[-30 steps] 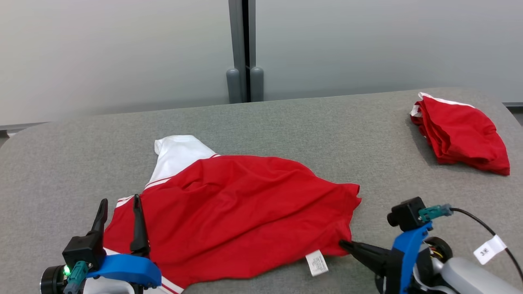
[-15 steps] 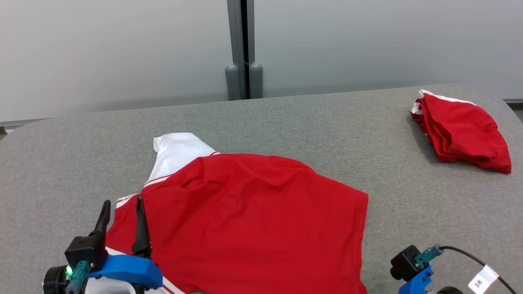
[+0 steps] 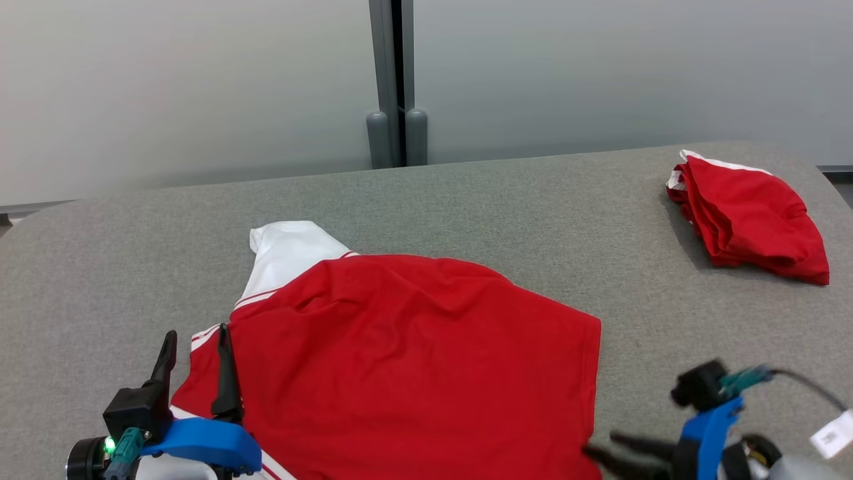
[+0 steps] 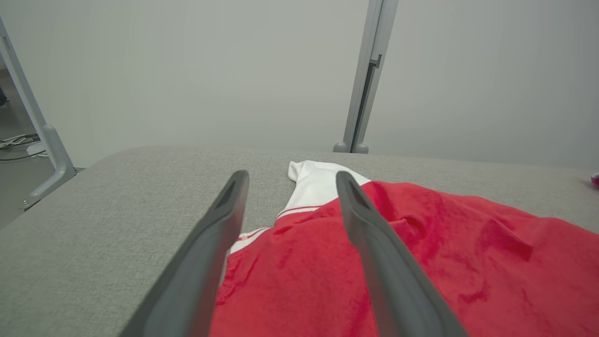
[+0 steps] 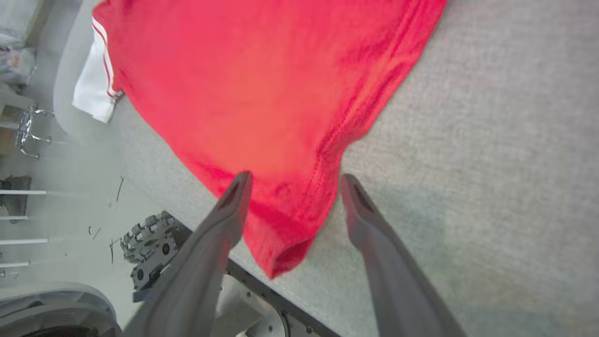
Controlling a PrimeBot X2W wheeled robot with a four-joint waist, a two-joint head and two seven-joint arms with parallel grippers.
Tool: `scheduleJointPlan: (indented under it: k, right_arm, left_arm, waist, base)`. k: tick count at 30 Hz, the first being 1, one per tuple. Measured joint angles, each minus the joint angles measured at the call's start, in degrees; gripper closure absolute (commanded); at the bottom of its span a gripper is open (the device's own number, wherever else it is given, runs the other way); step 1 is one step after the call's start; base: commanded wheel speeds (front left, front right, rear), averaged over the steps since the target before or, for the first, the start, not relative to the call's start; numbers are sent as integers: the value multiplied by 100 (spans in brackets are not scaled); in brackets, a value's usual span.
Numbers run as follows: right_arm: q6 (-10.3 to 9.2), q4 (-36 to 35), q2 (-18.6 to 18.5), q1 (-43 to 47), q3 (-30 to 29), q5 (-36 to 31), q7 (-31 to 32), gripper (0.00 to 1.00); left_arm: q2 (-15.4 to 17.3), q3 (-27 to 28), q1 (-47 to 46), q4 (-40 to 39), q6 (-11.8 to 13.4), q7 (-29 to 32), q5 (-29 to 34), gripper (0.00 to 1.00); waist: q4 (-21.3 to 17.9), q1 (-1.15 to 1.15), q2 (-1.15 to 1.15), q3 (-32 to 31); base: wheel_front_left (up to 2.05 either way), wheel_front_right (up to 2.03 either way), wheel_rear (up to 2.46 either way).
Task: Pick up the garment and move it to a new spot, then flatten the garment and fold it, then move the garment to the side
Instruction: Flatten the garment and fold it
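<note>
Red shirt (image 3: 413, 360) lay spread on gray table (image 3: 466, 200), front edge. R gripper (image 3: 600, 445): jaws went from shut on hem corner to wide, corner dropped. L gripper (image 3: 196, 331): jaws wide, nothing held. Flattening prob. done; fold next.

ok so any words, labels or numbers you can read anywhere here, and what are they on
Nothing here can be read.
White tag hanging at the lower right of the head view: dark mark, too blurred to read.
Red shirt: no print or label showing.
Folded red pile: no text showing.
</note>
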Motion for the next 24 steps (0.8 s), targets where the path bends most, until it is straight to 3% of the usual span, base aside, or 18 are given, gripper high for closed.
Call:
scheduleJointPlan:
  k: [4,7,12,17,24]
  right_arm:
    - [0,-577,-156,-22,-577,270,-546,0]
    - [0,-575,-299,-97,-928,165,-1022,0]
    - [-1,240,-35,-595,-1129,-393,-1424,0]
    - [-1,1361,544,-1149,-1082,-476,-1165,0]
    - [-1,2410,910,-1808,-759,-341,-701,0]
  left_arm:
    - [-7,18,15,-3,0,0,0,0]
    - [-9,23,15,2,-2,0,0,0]
    - [-35,-11,-71,-4,-27,0,20,0]
    - [-55,-33,-236,33,-63,0,41,0]
    - [-103,-23,-382,87,-100,0,53,0]
  waist:
    - [-46,0,0,-19]
    - [-65,0,0,5]
    - [-70,0,0,122]
    - [37,0,0,272]
    - [316,0,0,469]
  base:
    - [0,0,0]
    - [0,0,0]
    - [0,0,0]
    - [0,0,0]
    - [0,0,0]
